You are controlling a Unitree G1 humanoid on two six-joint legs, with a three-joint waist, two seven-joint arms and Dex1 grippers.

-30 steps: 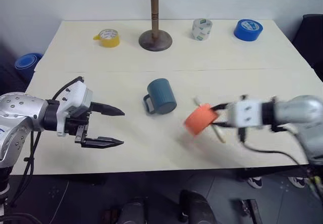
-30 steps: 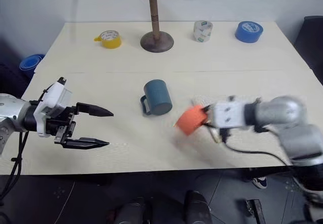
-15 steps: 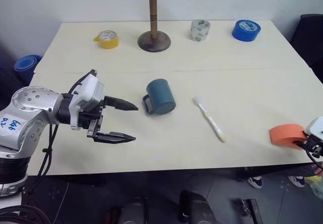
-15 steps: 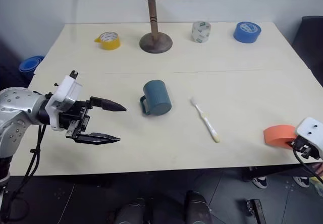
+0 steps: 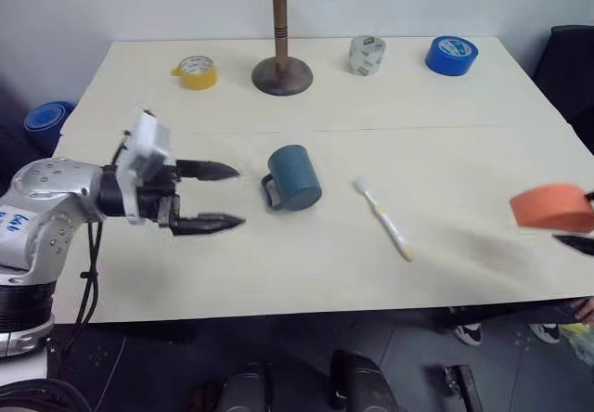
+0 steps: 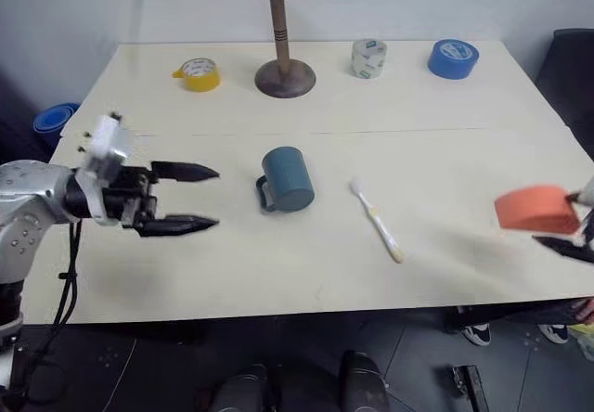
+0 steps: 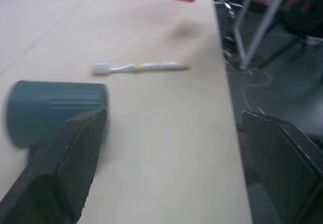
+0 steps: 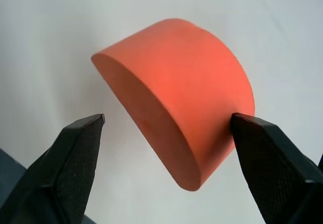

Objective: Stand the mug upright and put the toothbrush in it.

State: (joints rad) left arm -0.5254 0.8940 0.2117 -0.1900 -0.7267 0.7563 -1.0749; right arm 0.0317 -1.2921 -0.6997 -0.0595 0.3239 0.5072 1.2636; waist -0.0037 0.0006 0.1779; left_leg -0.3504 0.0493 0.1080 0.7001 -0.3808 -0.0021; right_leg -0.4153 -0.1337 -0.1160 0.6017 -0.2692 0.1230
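Observation:
The dark teal mug (image 5: pixel 293 178) rests mid-table with its handle toward my left gripper; its opening does not show. To its right the white and pale yellow toothbrush (image 5: pixel 383 217) lies flat on the table. My left gripper (image 5: pixel 237 194) hovers open just left of the mug, fingers pointing at it. Past its fingers (image 7: pixel 81 148), the left wrist view shows the mug (image 7: pixel 55 110) and toothbrush (image 7: pixel 139 67). At the table's right edge my right gripper (image 8: pixel 167 118) holds the orange foam wedge (image 6: pixel 536 210) raised off the table.
Along the far side of the table (image 5: pixel 306 273) stand a yellow tape roll (image 5: pixel 197 70), a wooden stand (image 5: pixel 281 70), a clear tape roll (image 5: pixel 368 54) and a blue tape roll (image 5: pixel 451 55). A black chair (image 5: pixel 571 69) is off the right edge.
My right gripper carried the orange wedge from beside the toothbrush to the table's right edge. My left gripper moved a little toward the mug.

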